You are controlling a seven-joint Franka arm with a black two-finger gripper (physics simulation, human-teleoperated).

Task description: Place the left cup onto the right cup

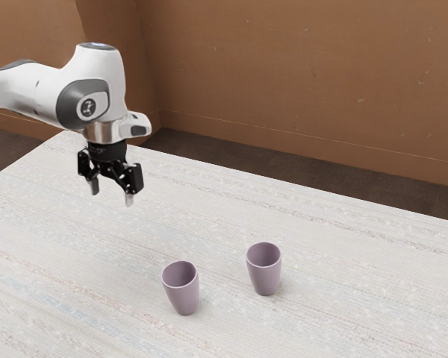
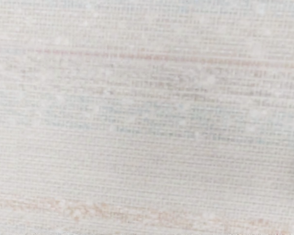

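We find the left cup (image 1: 181, 287), a small mauve handleless ceramic-looking tumbler, standing on the pale, finely streaked wood-grain table (image 1: 343, 246) near the front edge of the exterior view. Its long axis runs vertical, or nearly so: the open mouth faces up and the body tapers to a narrower base on the tabletop. The right cup (image 1: 263, 268), a matching mauve tumbler, stands just as upright with its mouth up, near the first cup, toward the exterior view's right and a little further back. The two are apart, not touching.

Our white arm (image 1: 52, 93) comes in from the exterior view's left with its forearm close to level, then bends at the wrist so the hand points straight down. The black two-finger gripper (image 1: 112, 192) hangs above the table, well apart from both cups, toward the exterior view's left and further back. Its fingers are spread wide with nothing between them.

From the wrist we look down on bare tabletop (image 2: 147, 117) (pale weave with faint pinkish streaks). Behind the table stands a brown wall (image 1: 321, 67).
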